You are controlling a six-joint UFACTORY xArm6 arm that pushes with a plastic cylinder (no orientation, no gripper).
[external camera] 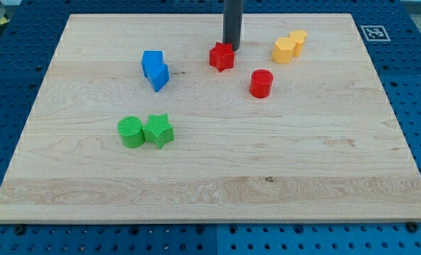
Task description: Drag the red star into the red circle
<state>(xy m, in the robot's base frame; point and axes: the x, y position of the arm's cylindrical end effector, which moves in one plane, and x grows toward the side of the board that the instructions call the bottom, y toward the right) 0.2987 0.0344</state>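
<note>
The red star (221, 57) lies on the wooden board toward the view's top, near the centre. The red circle (261, 83), a short cylinder, stands a little to the view's right and below the star, with a gap between them. My tip (231, 47) is the lower end of the dark rod coming down from the view's top. It sits at the star's upper right edge, touching or nearly touching it.
A blue block pair (155, 69) lies to the left of the star. Two yellow blocks (289, 46) lie to the right of the rod. A green circle (131, 132) and a green star (158, 130) sit side by side at lower left. The wooden board (210, 191) rests on a blue perforated table.
</note>
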